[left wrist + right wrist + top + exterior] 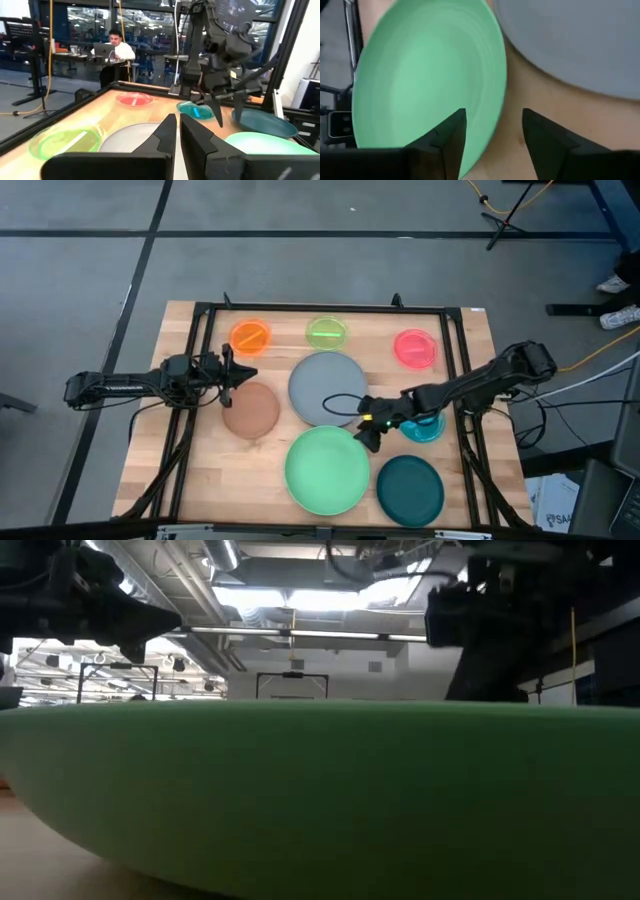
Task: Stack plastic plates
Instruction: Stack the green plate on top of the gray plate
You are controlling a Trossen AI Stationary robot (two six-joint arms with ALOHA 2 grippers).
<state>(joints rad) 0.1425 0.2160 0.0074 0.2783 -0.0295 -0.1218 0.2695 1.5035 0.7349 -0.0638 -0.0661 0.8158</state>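
Clearly nothing stacked yet: all eight plastic plates lying singly on the bench [200,470]. Along the far edge, orange plate [250,337], lime plate [326,332], pink plate [415,348]; across the middle, brown plate [251,409], grey plate [328,388], cyan plate [424,427]; nearest, light green plate [327,469] and dark teal plate [410,489]. Whole job still to do, by the look of it. Right gripper [493,131] poised low over the light green plate's rim, fingers spread apart and straddling the edge, holding nothing. Left gripper [243,375] waiting above the brown plate's far edge, fingers [167,134] almost together, empty.
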